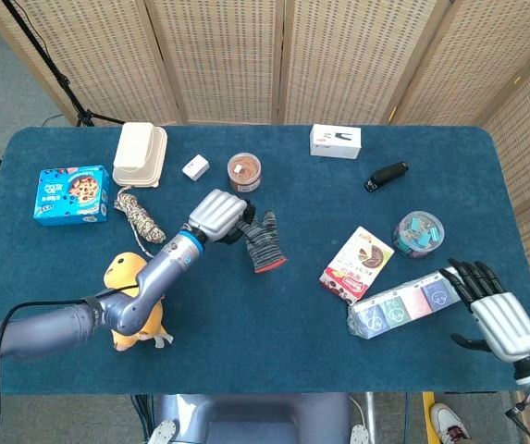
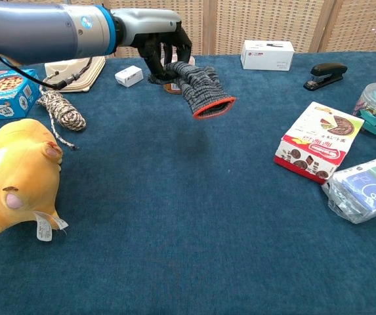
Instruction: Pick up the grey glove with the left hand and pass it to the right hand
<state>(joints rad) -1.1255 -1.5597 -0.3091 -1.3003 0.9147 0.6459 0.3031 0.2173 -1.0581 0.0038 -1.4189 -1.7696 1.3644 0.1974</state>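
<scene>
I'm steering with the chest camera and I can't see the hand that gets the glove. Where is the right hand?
Observer: The right hand is over the near right corner of the table, beside the wrapped pack of boxes.
Operator: Is it ready to take the glove?
Observer: Its fingers are spread and it holds nothing.
Operator: Is the glove close to it?
Observer: No. The left hand holds the glove left of the middle, and the snack box lies between the two hands.
</scene>
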